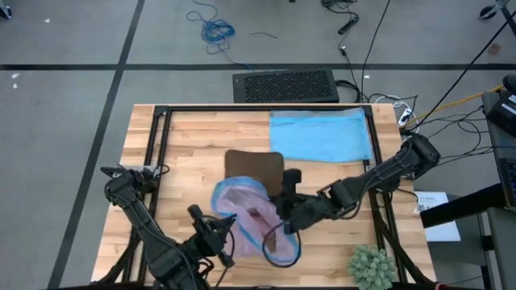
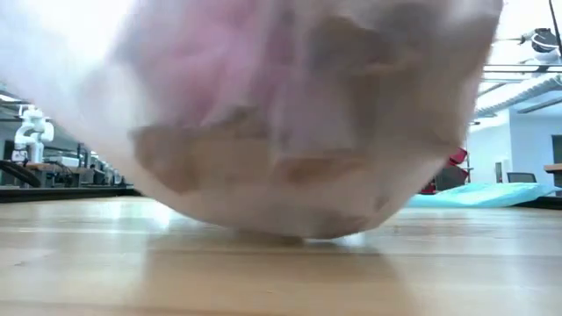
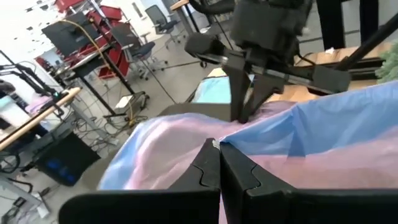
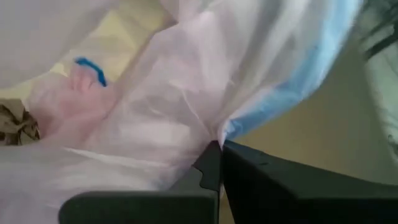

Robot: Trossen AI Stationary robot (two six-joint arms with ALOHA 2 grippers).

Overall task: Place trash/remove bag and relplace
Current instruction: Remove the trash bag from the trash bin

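Note:
The lavender-pink bag (image 1: 242,211) with a blue rim band stands bulging at the table's near middle. In the low view the bag (image 2: 299,114) fills the picture, and its rounded bottom (image 2: 303,233) is down at the table top. Brown paper wads (image 2: 351,53) show through its wall, and the wads (image 4: 13,124) also show inside in the right wrist view. My left gripper (image 1: 226,235) is shut on the bag's near-left rim. My right gripper (image 1: 286,211) is shut on its right rim. A dark brown bin (image 1: 254,165) sits just beyond the bag. My left gripper pinches the bag's rim (image 3: 214,142) between its two shut fingers, where pink film meets the blue band, coming from the table's near-left side. The film spreads away from the fingers in gathered folds. How many layers it has, I cannot tell. My right gripper pinches the bag's rim at the blue band (image 4: 231,129) between its shut fingers, coming from the table's right side and slanting down. The film runs up and away from the fingertips in folds. In the left wrist view the right gripper's fingers (image 3: 239,99) close on the rim from above.
A light blue plastic bag (image 1: 321,135) lies flat on the table's far right part. A green spiky plant (image 1: 372,266) stands at the near right corner. A black frame (image 1: 161,121) runs along the table's edges. Bare wood (image 1: 193,145) lies to the far left.

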